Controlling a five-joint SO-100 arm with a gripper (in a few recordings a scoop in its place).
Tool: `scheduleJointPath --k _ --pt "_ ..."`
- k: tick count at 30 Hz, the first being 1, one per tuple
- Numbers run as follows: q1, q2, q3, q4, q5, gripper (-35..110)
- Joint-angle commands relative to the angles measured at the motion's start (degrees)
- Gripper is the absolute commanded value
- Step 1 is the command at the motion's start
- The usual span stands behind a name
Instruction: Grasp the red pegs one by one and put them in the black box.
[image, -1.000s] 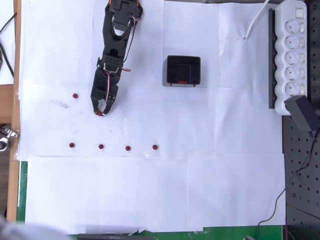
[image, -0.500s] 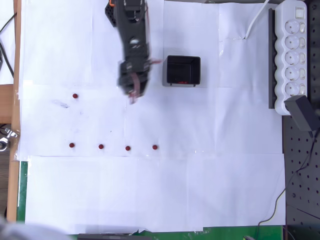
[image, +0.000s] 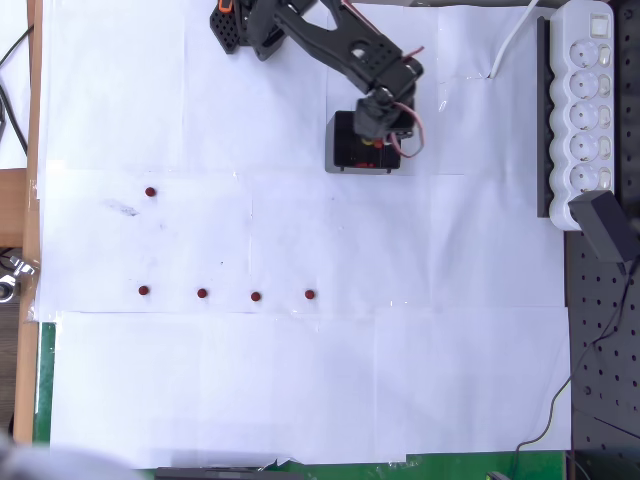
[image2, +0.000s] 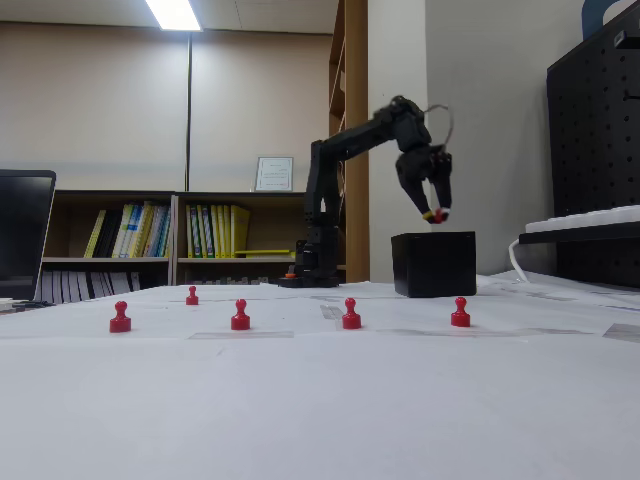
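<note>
**Peg held above the black box**

Overhead view, left to right: on white paper sheets, 5 loose red pegs; 1 apart at upper left; below it a row of 4, at and, evenly spaced and well apart from each other; right of these and higher up, the black box, open top partly covered by the gripper; a spot of red visible inside the box beneath the fingers; at far right, a white power strip along the paper's edge.

Fixed view, left to right: 5 pegs standing upright on the paper, at and; behind them the black arm, reaching over from its base toward the right; gripper pointing downward, hanging directly above the box, clear of its rim; fingers clamped on a red peg at their tips, with a bit of yellow showing beside it; peg not touching the box.
</note>
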Motion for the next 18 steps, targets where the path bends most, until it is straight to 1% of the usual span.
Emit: scheduleJointPath --k 1,4,6,7,9,12,14,18 --pt "-0.18 0.00 -3.87 -4.57 0.26 0" --pt "0.70 -0.53 -7.38 -6.24 1.49 5" --pt "1.32 -2.29 -7.65 -5.71 1.58 12" --pt "1.67 -3.34 -7.38 -5.19 1.76 20" --pt "2.46 -4.92 -5.71 -3.25 1.93 24" --pt "4.22 -7.38 -1.41 0.09 1.76 26" --pt "5.54 -10.90 0.00 0.53 1.41 26" --pt "10.02 -14.77 10.28 6.86 1.76 27"
